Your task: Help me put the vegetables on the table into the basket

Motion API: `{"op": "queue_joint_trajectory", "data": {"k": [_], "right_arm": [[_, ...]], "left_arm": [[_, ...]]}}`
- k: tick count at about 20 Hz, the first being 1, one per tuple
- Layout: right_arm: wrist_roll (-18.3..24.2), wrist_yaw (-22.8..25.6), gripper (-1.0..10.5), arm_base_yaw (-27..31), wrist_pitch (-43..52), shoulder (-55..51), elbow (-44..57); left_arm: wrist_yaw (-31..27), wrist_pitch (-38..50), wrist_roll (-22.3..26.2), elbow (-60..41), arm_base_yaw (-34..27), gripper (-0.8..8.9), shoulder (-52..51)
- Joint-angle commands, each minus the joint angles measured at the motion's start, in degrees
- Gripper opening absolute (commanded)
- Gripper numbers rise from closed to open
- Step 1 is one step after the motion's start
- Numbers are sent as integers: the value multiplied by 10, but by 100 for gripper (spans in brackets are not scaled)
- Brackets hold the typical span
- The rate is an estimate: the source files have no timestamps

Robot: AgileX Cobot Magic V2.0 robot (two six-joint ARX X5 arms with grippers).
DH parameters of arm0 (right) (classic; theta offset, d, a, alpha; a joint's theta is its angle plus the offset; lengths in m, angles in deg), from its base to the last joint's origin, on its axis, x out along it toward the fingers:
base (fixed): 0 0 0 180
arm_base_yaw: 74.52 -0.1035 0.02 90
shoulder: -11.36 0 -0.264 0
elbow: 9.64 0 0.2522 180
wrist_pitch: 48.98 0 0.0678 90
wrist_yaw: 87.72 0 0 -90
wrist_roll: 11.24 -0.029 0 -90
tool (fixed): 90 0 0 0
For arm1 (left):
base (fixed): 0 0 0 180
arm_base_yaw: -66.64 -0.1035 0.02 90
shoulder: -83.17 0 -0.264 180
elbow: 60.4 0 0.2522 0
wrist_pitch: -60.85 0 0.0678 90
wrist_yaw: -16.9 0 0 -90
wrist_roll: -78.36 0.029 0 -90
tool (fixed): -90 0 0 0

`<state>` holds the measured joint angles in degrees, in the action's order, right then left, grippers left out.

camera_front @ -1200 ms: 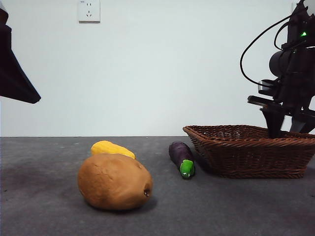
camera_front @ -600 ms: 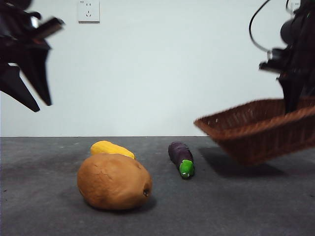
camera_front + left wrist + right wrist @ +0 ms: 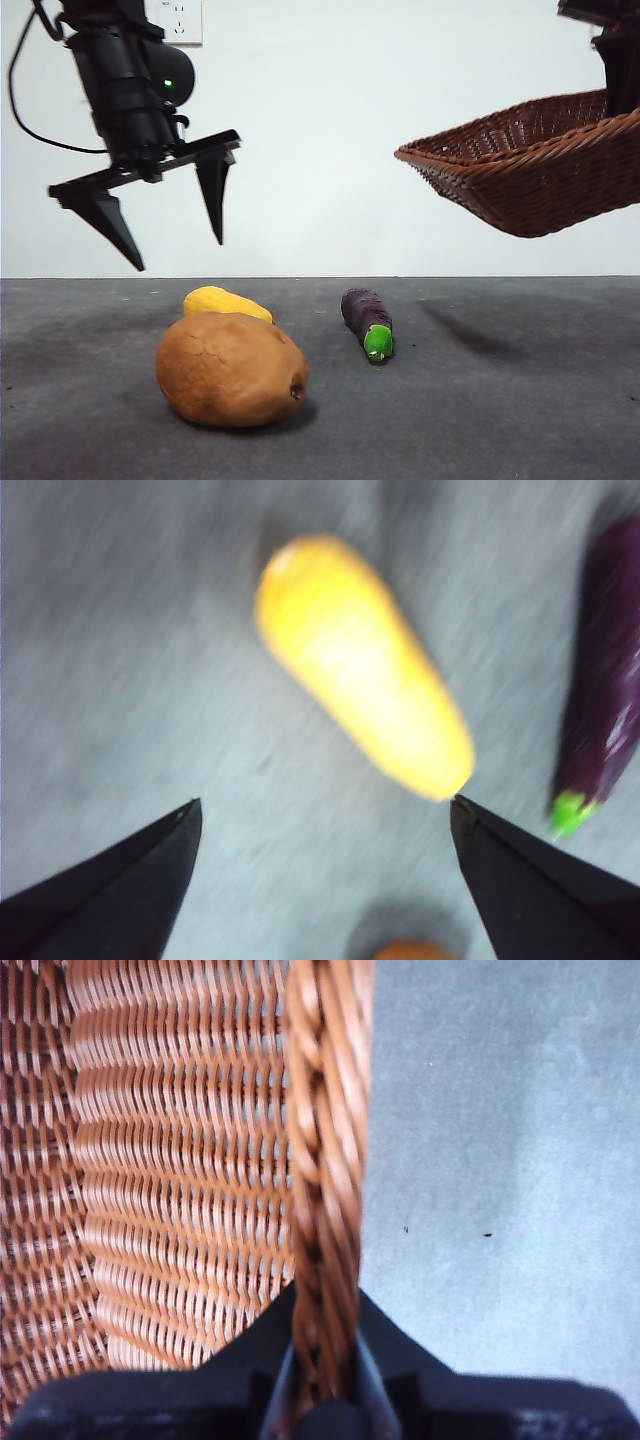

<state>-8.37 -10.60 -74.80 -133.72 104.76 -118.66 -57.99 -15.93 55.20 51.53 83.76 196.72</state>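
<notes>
Overhead, the right gripper [image 3: 322, 1400] is pinching the braided rim of the brown woven wicker basket [image 3: 530, 165]; the left gripper [image 3: 175, 235] is hanging wide above the smooth yellow oblong vegetable [image 3: 365, 685] on the matte grey worktop [image 3: 480, 400].

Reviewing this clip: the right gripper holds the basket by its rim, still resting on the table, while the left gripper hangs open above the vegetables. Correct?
Not quite. The basket is lifted clear of the table, tilted, as the front view shows. The right gripper does clamp its rim, and the left gripper hangs open above the vegetables.
</notes>
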Motion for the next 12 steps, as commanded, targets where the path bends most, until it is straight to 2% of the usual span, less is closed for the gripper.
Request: {"op": "queue_joint_trajectory", "data": {"k": [1, 8, 12], "right_arm": [[5, -6, -17, -1, 1, -14, -4], [23, -7, -17, -1, -17, -33, -4], [23, -7, -17, -1, -17, -33, -4]], "left_arm": [[-2, -10, -20, 25, 8, 418, 40], [-1, 19, -68, 59, 12, 418, 114], [0, 34, -71, 59, 14, 413, 130]]}}
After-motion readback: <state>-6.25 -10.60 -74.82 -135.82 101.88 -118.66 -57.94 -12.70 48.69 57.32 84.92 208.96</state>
